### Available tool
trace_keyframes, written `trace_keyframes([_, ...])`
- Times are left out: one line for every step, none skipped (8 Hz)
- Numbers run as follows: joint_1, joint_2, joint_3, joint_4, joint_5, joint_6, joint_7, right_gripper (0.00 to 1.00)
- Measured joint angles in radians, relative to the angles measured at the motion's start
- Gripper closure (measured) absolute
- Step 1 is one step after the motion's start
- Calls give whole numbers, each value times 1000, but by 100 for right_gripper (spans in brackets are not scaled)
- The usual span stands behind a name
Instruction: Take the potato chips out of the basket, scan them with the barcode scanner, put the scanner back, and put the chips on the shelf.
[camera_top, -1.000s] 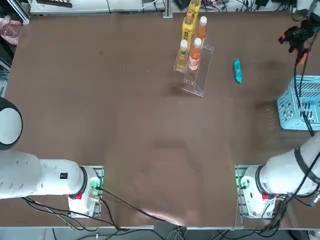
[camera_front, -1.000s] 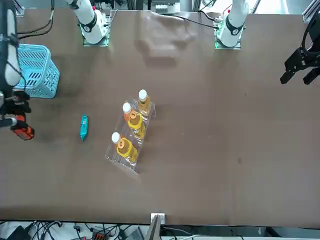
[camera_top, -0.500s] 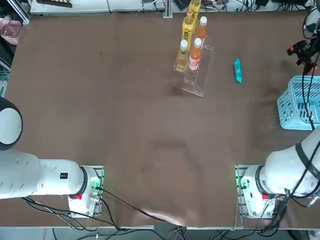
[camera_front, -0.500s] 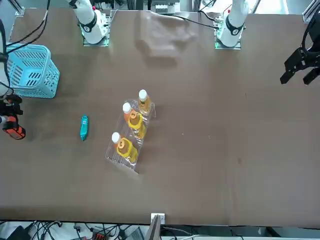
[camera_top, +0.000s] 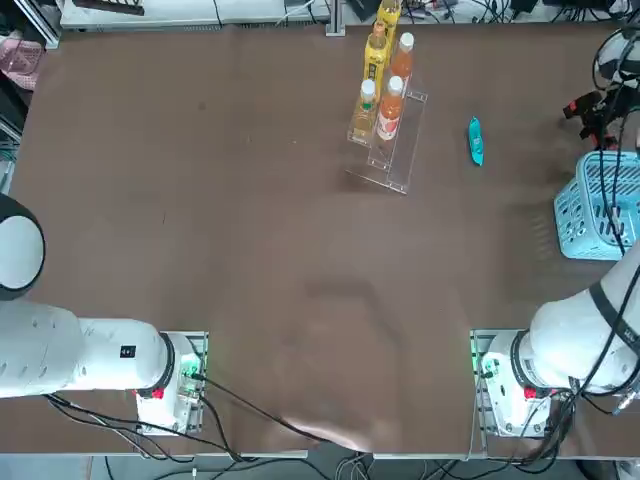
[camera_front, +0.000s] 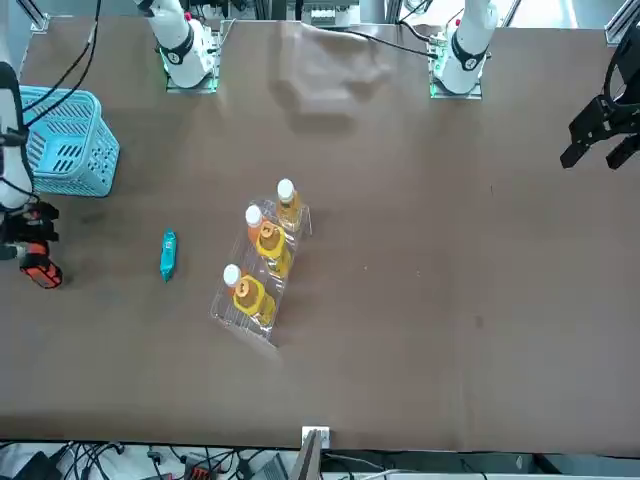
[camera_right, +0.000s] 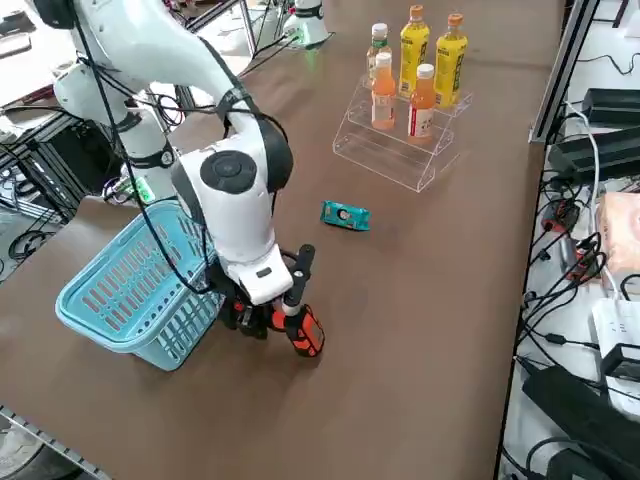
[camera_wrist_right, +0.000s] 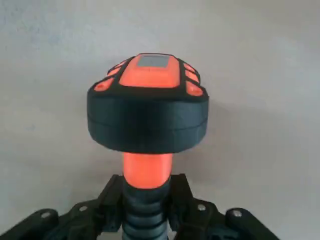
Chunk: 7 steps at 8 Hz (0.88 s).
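My right gripper (camera_right: 268, 314) is shut on the handle of the barcode scanner (camera_right: 304, 332), low over the table just beyond the far end of the basket (camera_right: 120, 295). In the wrist view the scanner's black and orange head (camera_wrist_right: 147, 102) stands above my fingers (camera_wrist_right: 112, 192), which clamp the black handle. The teal potato chips packet (camera_top: 475, 140) lies flat on the table between the basket (camera_top: 600, 205) and the shelf (camera_top: 395, 150), apart from both. From the front, the scanner (camera_front: 38, 270) is left of the chips (camera_front: 167, 255).
Several orange and yellow bottles (camera_right: 425, 70) stand on the clear shelf's (camera_right: 385, 155) tiers. Cables and power bricks (camera_right: 590, 150) run along the table's far edge. The parked left arm (camera_top: 80, 355) stays at the near left.
My right gripper has carried the scanner a short way back toward the basket's far end, near the table's right edge. Chips, shelf and basket have not moved.
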Motion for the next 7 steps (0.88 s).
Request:
trace_keyframes([0,14,1,11,6,2,0,59])
trace_keyframes([0,28,1,16,8,17,0,59])
trace_keyframes([-1,42,1,18,8,38,0,59])
trace_keyframes([-2,55,1,20,8,46,0,59])
trace_keyframes([-2,65,1,23,9,51,0,59])
trace_keyframes([-5,71,1,23,10,56,0,59])
trace_keyframes([-8,76,1,23,10,61,0,59])
